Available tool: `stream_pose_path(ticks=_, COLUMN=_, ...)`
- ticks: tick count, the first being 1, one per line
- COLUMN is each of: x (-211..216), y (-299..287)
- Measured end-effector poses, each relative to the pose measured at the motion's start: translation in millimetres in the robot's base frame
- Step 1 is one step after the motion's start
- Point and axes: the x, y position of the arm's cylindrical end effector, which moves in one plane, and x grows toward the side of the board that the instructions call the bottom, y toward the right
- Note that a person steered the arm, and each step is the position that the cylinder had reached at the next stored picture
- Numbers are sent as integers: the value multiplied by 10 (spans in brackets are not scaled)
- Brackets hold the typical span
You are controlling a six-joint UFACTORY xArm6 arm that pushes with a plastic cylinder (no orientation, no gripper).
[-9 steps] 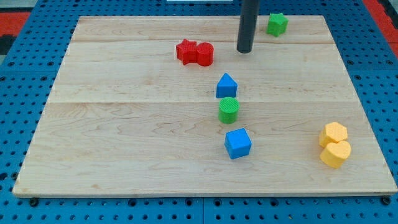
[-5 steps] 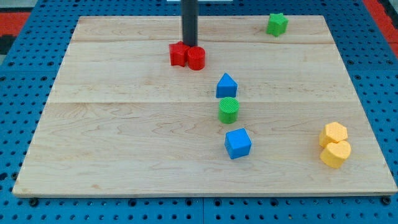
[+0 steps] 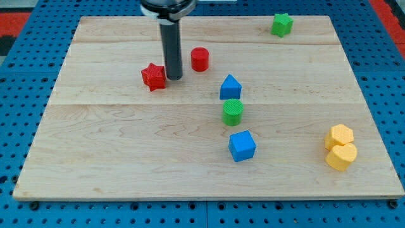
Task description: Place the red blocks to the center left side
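Note:
A red star block (image 3: 153, 76) lies left of the board's middle, in the upper half. A red cylinder (image 3: 200, 59) stands apart from it, up and to the right. My tip (image 3: 174, 78) rests on the board right against the star's right side, between the two red blocks and below-left of the cylinder. The dark rod rises from there to the view's top.
A blue house-shaped block (image 3: 230, 87), a green cylinder (image 3: 233, 111) and a blue cube (image 3: 242, 145) run down the middle. A green star (image 3: 282, 24) sits at the top right. Two yellow blocks (image 3: 340, 147) touch near the right edge of the wooden board (image 3: 95, 158).
My tip swept left across the top, then down and left. The red star was pushed down-left and split from the red cylinder, which stayed near its place.

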Motion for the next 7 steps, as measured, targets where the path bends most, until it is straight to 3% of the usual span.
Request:
stream_pose_path(ticks=1, x=-123, y=-834)
stream_pose_path(ticks=2, x=-137, y=-1316)
stream_pose_path(ticks=5, x=-16, y=768)
stream_pose_path(ticks=6, x=-466, y=788)
stream_pose_path(ticks=7, x=-615, y=787)
